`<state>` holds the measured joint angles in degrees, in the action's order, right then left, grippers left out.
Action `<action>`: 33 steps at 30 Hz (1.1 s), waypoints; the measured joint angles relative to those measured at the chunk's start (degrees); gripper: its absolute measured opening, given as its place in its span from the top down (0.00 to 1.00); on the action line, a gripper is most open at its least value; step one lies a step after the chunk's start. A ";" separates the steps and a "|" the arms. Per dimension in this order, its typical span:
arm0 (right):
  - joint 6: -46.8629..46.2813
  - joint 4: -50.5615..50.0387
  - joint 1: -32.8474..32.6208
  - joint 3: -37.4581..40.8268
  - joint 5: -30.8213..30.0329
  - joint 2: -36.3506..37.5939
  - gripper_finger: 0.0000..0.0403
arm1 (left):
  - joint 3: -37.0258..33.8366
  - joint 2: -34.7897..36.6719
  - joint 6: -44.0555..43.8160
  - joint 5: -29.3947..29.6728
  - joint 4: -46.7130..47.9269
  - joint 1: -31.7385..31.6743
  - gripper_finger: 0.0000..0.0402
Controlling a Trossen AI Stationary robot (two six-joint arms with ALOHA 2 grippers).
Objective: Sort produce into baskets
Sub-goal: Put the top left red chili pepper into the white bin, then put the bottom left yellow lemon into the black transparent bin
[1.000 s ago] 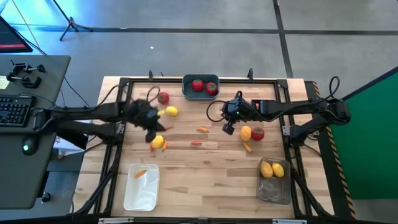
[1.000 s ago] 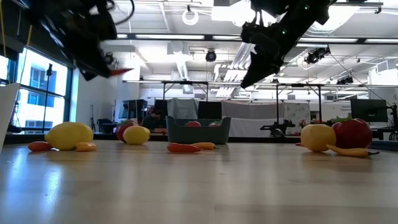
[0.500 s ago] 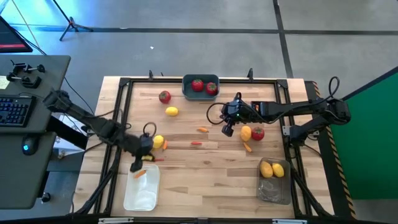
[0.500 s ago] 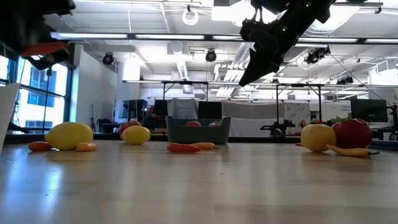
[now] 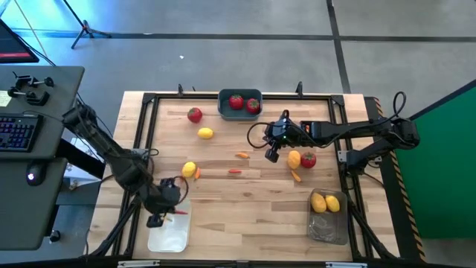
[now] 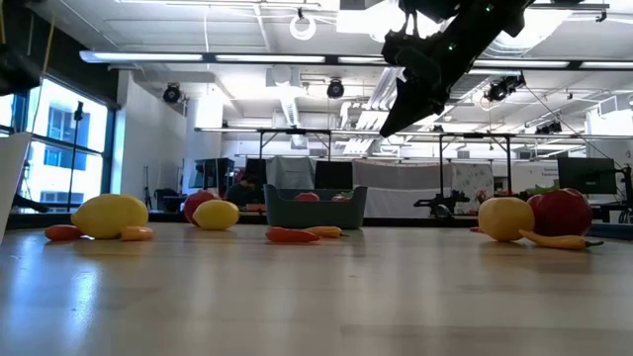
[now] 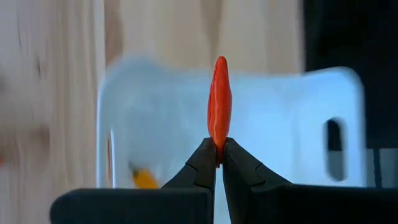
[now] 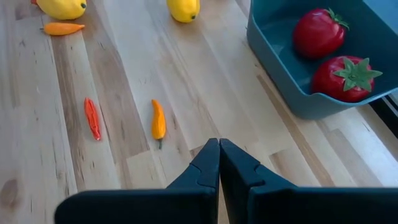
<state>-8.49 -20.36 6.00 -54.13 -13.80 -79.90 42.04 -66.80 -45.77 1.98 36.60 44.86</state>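
Left gripper (image 7: 219, 163): fingers clamping the base of a thin red plastic pepper (image 7: 219, 104), hovering it tip-out over the white rectangular bin (image 5: 170, 227), evidently for dropping beside an orange piece (image 7: 144, 179) lying inside.
Right gripper (image 5: 273, 154): fingers pressing together, holding nothing, waiting above the wooden table (image 5: 245, 201) near loose peppers.

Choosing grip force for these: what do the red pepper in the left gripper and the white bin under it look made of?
Red pepper: probably smooth moulded plastic, uniform colour with a slight sheen; hard or soft is unclear. White bin: likely thin glossy plastic, with rounded corners and a cut-out handle slot. The left gripper pinches the pepper's end.
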 joint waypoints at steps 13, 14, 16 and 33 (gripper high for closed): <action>1.30 -0.04 0.00 0.00 -0.09 0.00 1.00 | -0.02 -9.10 -10.29 -5.65 2.78 1.92 0.91; 1.29 -0.04 0.00 0.00 -0.09 0.00 1.00 | -0.02 -9.08 -10.63 -6.32 2.76 1.82 0.89; 1.29 -0.07 0.00 0.00 -0.07 0.00 1.00 | 0.37 -9.07 -11.02 -7.76 3.53 1.58 0.84; 1.50 1.84 0.00 0.00 0.38 0.00 1.00 | 5.40 -1.76 -0.99 -11.06 8.19 -10.75 0.93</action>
<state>-6.99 -18.52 6.00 -54.13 -13.42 -79.90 47.44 -68.56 -46.76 -9.08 44.79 34.11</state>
